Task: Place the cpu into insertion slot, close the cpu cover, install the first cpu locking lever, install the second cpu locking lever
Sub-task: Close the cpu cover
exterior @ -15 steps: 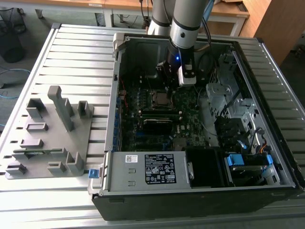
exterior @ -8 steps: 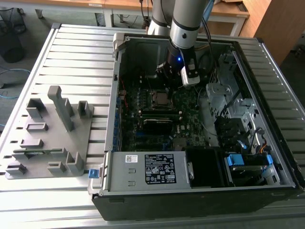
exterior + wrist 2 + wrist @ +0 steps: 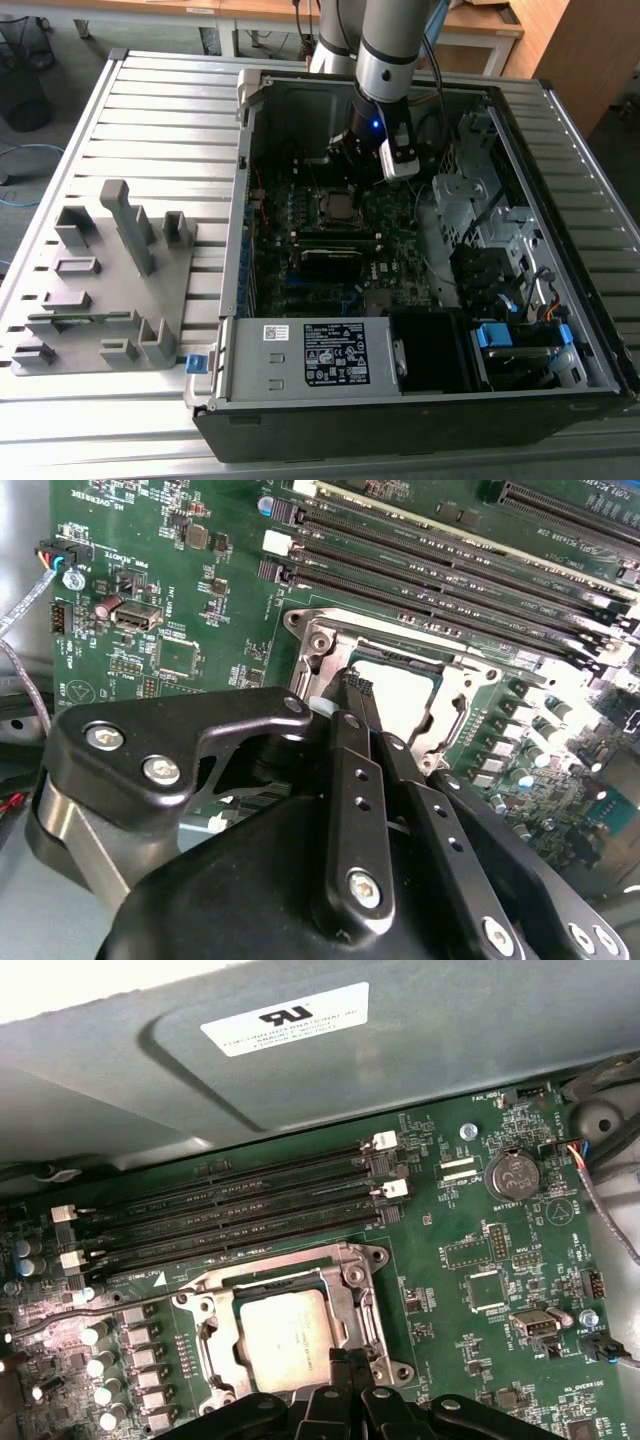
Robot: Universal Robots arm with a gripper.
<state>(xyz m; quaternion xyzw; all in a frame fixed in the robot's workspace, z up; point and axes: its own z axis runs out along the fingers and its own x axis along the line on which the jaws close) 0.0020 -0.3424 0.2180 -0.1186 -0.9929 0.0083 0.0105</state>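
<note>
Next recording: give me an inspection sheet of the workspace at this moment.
Surface: slatted metal table carrying an open computer case.
Job's things: cpu seated in the insertion slot; cpu cover looks down around it.
Clutter: grey fixture block beside the case.
Grippers: end effector shut, tips at the slot's edge.
Cables: thin wires plugged at the motherboard's edge.
Surroundings: wooden desks, mesh bin on the floor.
</note>
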